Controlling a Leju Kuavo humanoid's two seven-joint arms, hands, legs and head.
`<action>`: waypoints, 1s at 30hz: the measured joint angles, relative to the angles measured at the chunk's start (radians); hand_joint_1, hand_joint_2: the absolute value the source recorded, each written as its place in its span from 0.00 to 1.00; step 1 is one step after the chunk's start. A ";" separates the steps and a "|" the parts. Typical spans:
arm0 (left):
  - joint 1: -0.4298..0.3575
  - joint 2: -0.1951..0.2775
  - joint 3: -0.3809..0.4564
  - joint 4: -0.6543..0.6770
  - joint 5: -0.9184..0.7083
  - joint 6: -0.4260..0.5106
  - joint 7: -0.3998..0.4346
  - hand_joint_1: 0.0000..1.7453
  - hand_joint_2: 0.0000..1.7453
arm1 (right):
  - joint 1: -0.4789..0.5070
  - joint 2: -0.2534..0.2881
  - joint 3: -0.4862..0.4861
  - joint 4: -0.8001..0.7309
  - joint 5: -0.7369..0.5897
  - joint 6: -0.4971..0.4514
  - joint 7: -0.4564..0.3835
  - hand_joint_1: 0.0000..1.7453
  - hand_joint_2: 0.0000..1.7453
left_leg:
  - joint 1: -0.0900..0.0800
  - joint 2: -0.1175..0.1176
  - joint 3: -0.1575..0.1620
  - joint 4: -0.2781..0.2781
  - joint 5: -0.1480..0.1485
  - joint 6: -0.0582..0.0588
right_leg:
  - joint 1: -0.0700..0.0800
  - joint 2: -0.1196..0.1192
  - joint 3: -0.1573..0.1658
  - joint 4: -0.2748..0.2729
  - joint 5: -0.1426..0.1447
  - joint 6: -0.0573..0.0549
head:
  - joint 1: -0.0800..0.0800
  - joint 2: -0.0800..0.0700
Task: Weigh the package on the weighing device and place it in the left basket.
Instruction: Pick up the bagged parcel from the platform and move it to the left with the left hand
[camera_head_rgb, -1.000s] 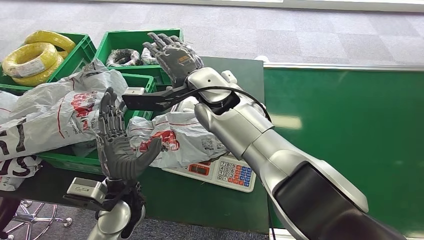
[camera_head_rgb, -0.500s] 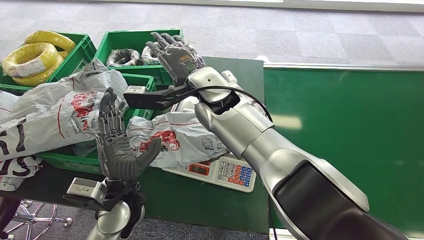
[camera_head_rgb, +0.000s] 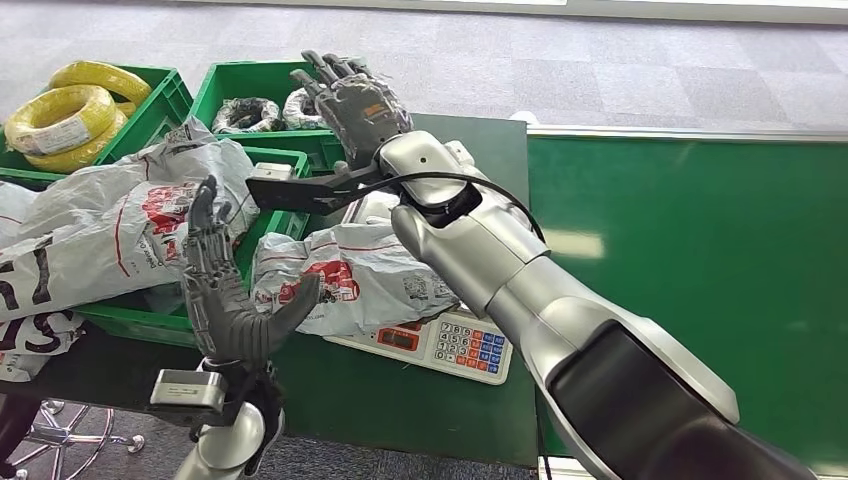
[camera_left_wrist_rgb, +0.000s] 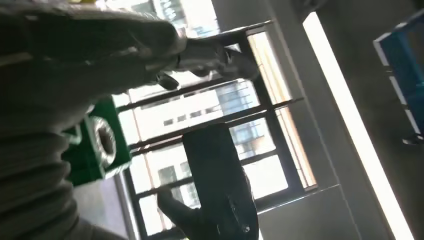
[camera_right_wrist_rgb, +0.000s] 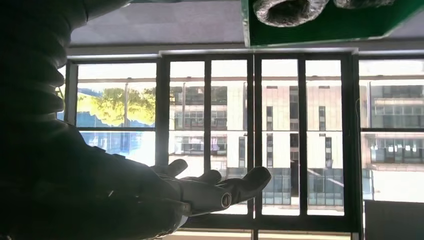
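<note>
While the grey package (camera_head_rgb: 340, 278) lies on the scale (camera_head_rgb: 440, 342), between our hands in the head view, our left hand (camera_head_rgb: 225, 290) and right hand (camera_head_rgb: 352, 100) are spread, holding nothing. In both wrist views, fingers (camera_right_wrist_rgb: 220, 187) stay apart; a one-sided sweep could slide the bag off.

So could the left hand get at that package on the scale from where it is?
Probably yes: the left hand is open, beside the package on the scale, with nothing between them.
</note>
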 joint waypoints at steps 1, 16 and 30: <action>-0.011 0.002 0.011 0.005 -0.097 0.028 0.007 0.00 1.00 | 0.002 -0.007 -0.015 -0.006 -0.001 -0.040 -0.006 0.00 1.00 | 0.000 -0.001 0.000 0.000 0.000 0.000 | 0.000 -0.001 0.000 0.000 0.000 0.000 | 0.000 0.000; -0.591 -0.071 0.148 0.505 -1.191 -0.180 0.505 0.00 1.00 | 0.834 -0.281 -0.435 -1.376 -0.399 -0.201 -0.572 0.00 1.00 | -0.002 -0.004 -0.001 0.002 -0.002 0.003 | -0.003 -0.004 0.003 -0.003 0.000 0.002 | -0.001 0.000; -0.609 -0.098 0.148 0.653 -1.192 -0.195 0.515 0.00 1.00 | 0.961 -0.337 -0.430 -1.677 -0.391 -0.169 -0.570 0.00 1.00 | -0.002 -0.003 0.000 0.001 -0.001 0.002 | -0.001 -0.003 0.003 -0.002 0.000 0.001 | 0.000 0.000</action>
